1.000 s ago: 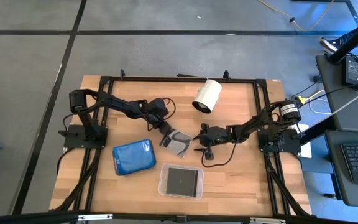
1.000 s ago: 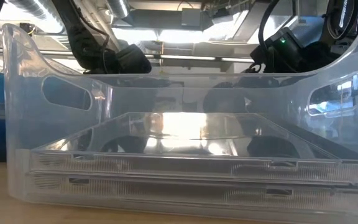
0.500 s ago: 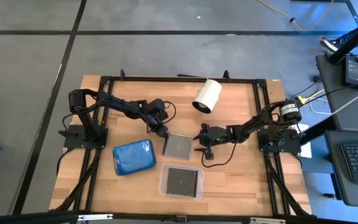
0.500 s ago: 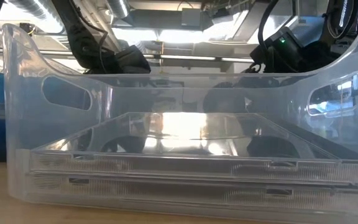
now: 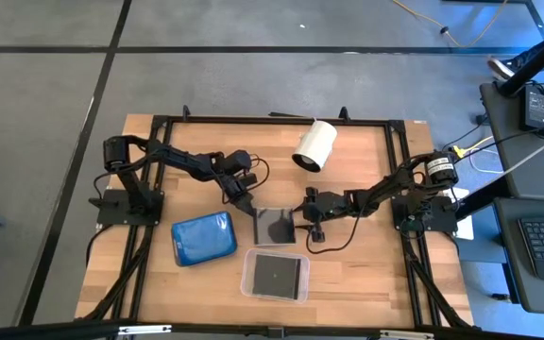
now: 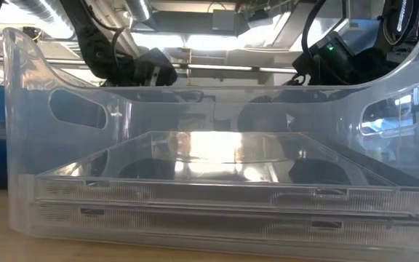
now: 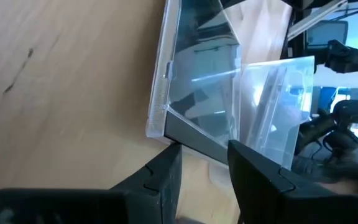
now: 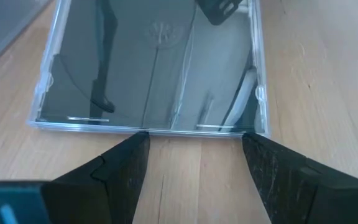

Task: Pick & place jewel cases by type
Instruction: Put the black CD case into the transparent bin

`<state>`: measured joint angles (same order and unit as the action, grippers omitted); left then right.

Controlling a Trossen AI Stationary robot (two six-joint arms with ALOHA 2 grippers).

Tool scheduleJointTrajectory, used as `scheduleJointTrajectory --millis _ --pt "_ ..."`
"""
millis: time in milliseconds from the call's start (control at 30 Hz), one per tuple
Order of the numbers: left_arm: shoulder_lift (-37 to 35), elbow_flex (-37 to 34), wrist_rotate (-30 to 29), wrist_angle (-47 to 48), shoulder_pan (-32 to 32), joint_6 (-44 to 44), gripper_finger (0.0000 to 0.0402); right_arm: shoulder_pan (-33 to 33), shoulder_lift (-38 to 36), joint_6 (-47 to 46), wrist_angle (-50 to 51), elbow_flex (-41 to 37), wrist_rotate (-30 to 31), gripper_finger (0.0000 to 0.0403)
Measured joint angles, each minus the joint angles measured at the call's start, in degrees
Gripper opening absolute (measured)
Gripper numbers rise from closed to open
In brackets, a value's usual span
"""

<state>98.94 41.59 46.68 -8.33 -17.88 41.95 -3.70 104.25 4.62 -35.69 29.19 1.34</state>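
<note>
Both pincers [image 5: 250, 210] [image 5: 299, 219] flank grey jewel case [image 5: 275, 225].

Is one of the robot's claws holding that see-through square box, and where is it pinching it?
It cannot be told: the left gripper sits at a corner of the clear-and-dark plastic jewel case, with the wooden table below. The right gripper is open, holding nothing.

The left gripper [image 7: 205, 167] is filling the bottom of the frame, its two dark fingers [image 7: 165, 177] standing apart around the near corner of a dark jewel case [image 7: 194, 93]. The wooden table [image 7: 61, 87] is below, and the case is running up toward the top centre. Its clear lid [image 7: 275, 118] is standing raised, leaning to the right. Dark robot parts are showing at the right edge.
</note>
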Motion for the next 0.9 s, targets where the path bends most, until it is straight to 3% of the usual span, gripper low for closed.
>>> scheduleJointTrajectory --millis 300,600,900 --pt "0.0 0.0 0.0 -0.5 -0.1 0.5 0.0125 0.0 0.0 0.0 0.2 0.0 0.3 0.0267" --pt "-2.9 0.4 3.6 -5.7 -0.2 -3.1 0.0125 0.1 -0.1 0.4 0.6 -0.1 0.2 0.0267" --pt "-5.6 0.7 -1.5 -8.3 0.6 -8.7 0.0125 0.1 0.0 0.5 -0.8 -0.1 0.3 0.0267"
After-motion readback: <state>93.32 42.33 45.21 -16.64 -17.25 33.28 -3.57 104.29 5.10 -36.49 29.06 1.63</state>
